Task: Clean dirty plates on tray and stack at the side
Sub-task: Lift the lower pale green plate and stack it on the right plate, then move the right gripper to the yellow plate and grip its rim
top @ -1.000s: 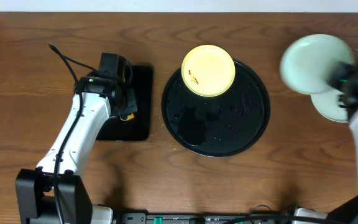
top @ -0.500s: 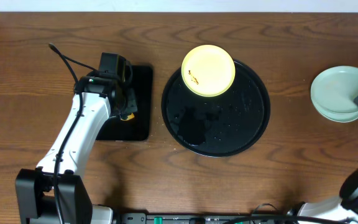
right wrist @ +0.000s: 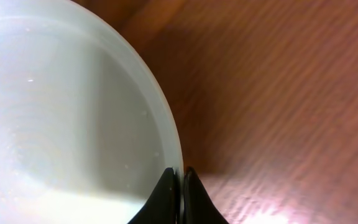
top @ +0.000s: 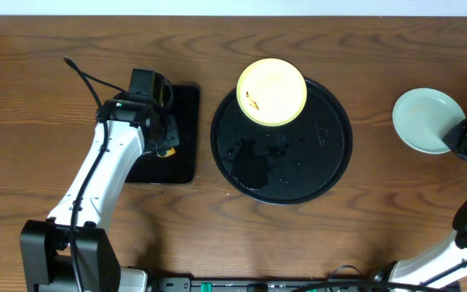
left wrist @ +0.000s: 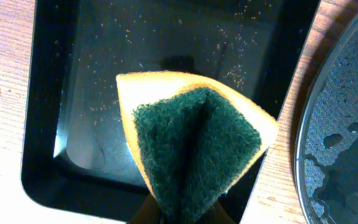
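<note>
A pale yellow plate (top: pixel 272 91) with small dark smudges near its left edge sits on the far part of the round black tray (top: pixel 306 162), which is wet. A pale mint-blue plate (top: pixel 425 120) lies on another such plate at the right. My right gripper (top: pixel 459 135) (right wrist: pixel 182 177) is shut on the near right rim of that plate (right wrist: pixel 61 112). My left gripper (top: pixel 166 136) (left wrist: pixel 185 216) is shut on a folded yellow and green sponge (left wrist: pixel 197 143) above the rectangular black tray (top: pixel 186 101).
The rectangular tray (left wrist: pixel 73 93) lies left of the round tray, whose rim (left wrist: pixel 347 124) shows wet patches. A black cable (top: pixel 83 75) runs over the table behind the left arm. Bare wood lies between the round tray and the mint-blue plate.
My right gripper brought the mint-blue plate down from the air onto another such plate at the right, then shifted it a little to the left. The left arm and sponge have not moved.
</note>
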`<state>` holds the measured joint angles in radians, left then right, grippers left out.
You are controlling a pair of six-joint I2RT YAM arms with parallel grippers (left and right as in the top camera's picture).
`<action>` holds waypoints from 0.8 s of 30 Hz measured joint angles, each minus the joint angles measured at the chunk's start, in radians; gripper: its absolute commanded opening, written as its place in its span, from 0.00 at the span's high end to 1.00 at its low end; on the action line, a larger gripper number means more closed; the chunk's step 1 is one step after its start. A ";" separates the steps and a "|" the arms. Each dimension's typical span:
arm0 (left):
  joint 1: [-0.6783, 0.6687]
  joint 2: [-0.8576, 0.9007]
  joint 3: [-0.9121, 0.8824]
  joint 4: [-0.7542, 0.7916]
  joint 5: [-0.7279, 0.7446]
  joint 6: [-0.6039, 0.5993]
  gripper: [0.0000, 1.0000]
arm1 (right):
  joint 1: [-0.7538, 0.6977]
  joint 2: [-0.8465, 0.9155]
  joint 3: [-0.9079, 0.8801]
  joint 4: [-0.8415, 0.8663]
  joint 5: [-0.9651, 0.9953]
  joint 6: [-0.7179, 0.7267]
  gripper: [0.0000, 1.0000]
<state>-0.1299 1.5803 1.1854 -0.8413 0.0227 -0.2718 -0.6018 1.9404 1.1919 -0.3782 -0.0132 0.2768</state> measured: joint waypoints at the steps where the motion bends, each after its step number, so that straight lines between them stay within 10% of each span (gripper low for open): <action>1: 0.000 0.000 0.000 0.000 0.000 0.000 0.92 | 0.010 0.000 0.000 -0.002 -0.006 -0.002 0.96; 24: 0.000 0.000 0.000 0.000 0.000 0.000 0.91 | 0.214 -0.130 0.160 -0.209 -0.241 -0.216 0.36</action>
<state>-0.1299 1.5803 1.1854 -0.8417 0.0227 -0.2718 -0.3874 1.8103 1.3521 -0.5873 -0.2546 0.0605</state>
